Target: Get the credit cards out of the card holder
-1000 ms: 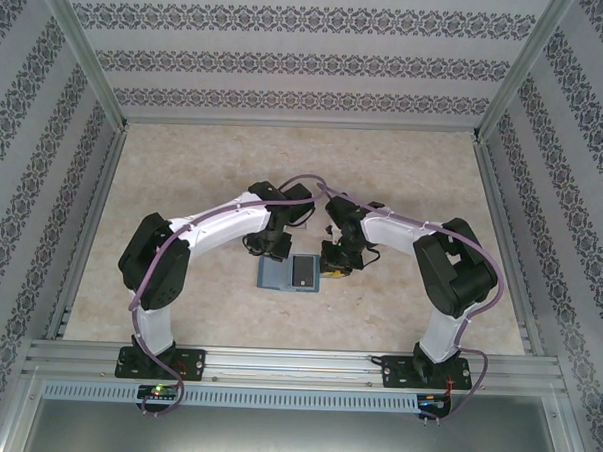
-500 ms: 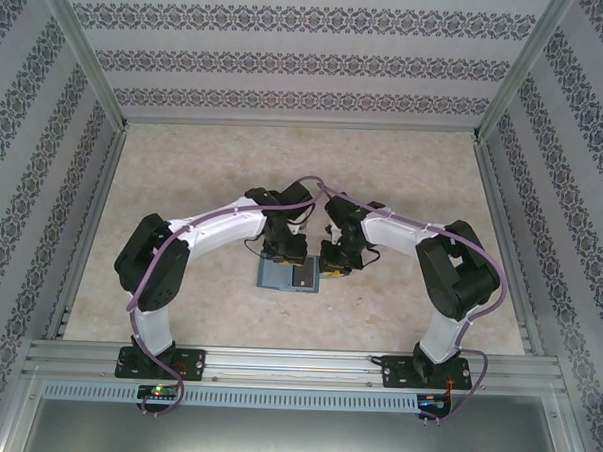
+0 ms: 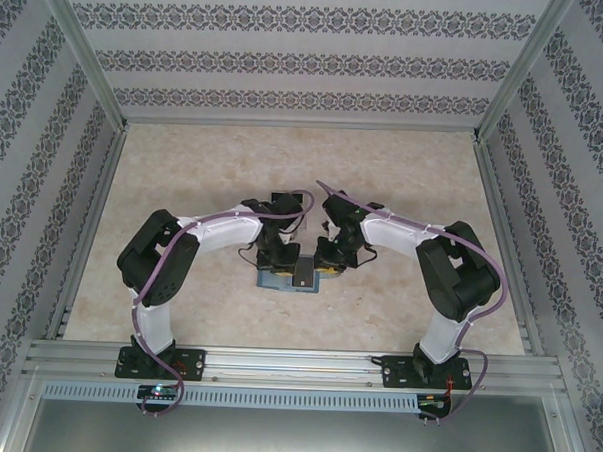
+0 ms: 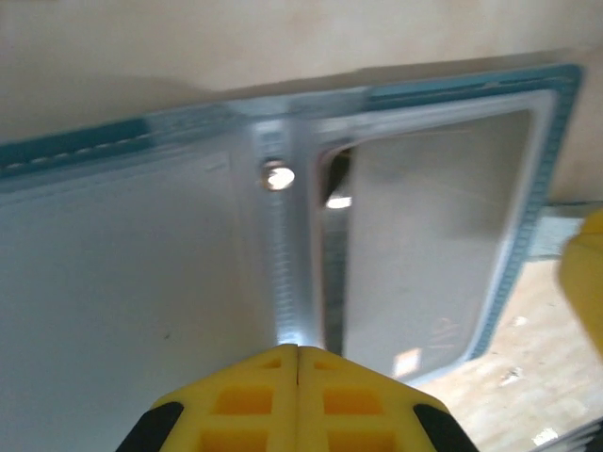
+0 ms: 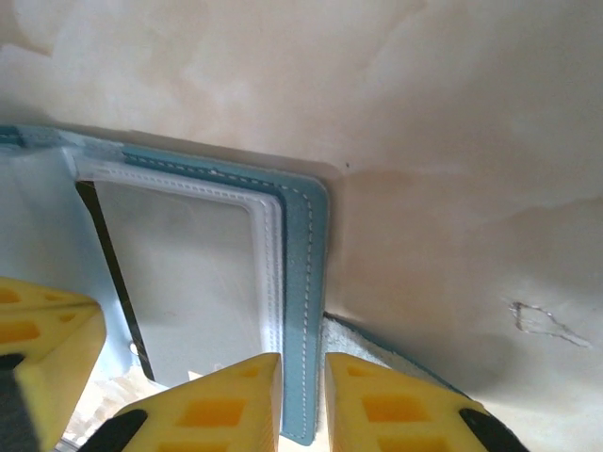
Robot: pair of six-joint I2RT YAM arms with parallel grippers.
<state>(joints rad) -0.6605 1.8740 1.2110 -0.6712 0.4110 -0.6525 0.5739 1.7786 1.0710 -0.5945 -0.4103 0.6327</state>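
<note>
While the card holder (image 3: pixel 275 282) lies open on the table (image 3: pixel 403 190), it is met by both grippers.
The left gripper (image 4: pixel 298 363) is pressed fully closed, empty, at the centre fold. The right gripper (image 5: pixel 301 367) is partly open at the holder's teal edge. A dark credit card (image 3: pixel 303 277) is seen in the window pocket.

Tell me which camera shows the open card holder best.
Left wrist: the card holder lies open close up, with both halves, the fold and the window pocket visible. Right wrist catches one half's window and teal edge. Top external shows it small and partly covered.
</note>
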